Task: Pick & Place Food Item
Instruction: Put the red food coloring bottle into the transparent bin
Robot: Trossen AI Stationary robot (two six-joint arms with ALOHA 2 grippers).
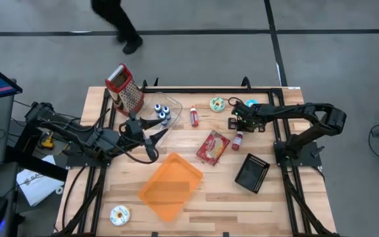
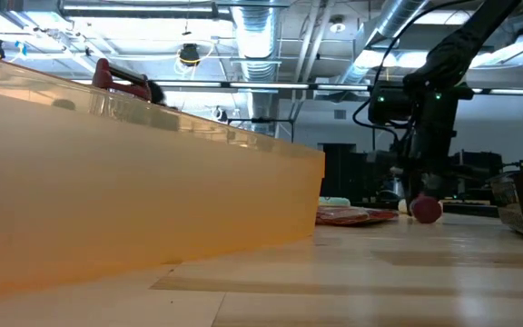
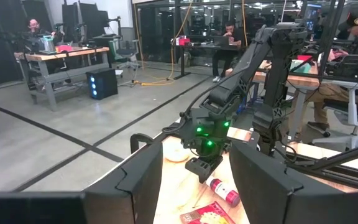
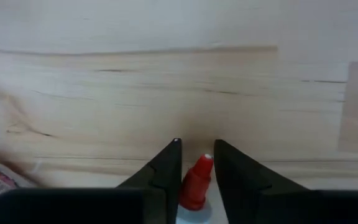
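A pale wooden table [image 1: 196, 197] sits in a big workshop, with people at desks far behind it and someone walking past its far edge. My right gripper [image 4: 196, 163] is down over a small red-capped bottle [image 1: 237, 140] that lies on the wood just beside a flat red snack packet [image 1: 213, 147]. In my right wrist view the red cap sticks up between my two dark fingers [image 4: 160, 171], which stand close on either side of it; a thin gap shows on each flank, so I judge I am closing on it rather than pinching it firmly yet. My left gripper [image 1: 151, 131] waits with its fingers spread, near the clear box [image 1: 165, 113] holding blue-capped bottles, beside the metal grater [image 1: 125, 89]. The orange tray [image 1: 171, 185] lies nearer the front edge, well apart from the bottle.

My worry is the grip point. I seem to have the narrow cap end, not the body, and a round, smooth bottle caught at its tip can pivot or squirt out as the fingers press. If it rolls, it could slide under the packet's edge or away toward the black basket [image 1: 252, 173]. Lifting before the pinch is firm would drop it.
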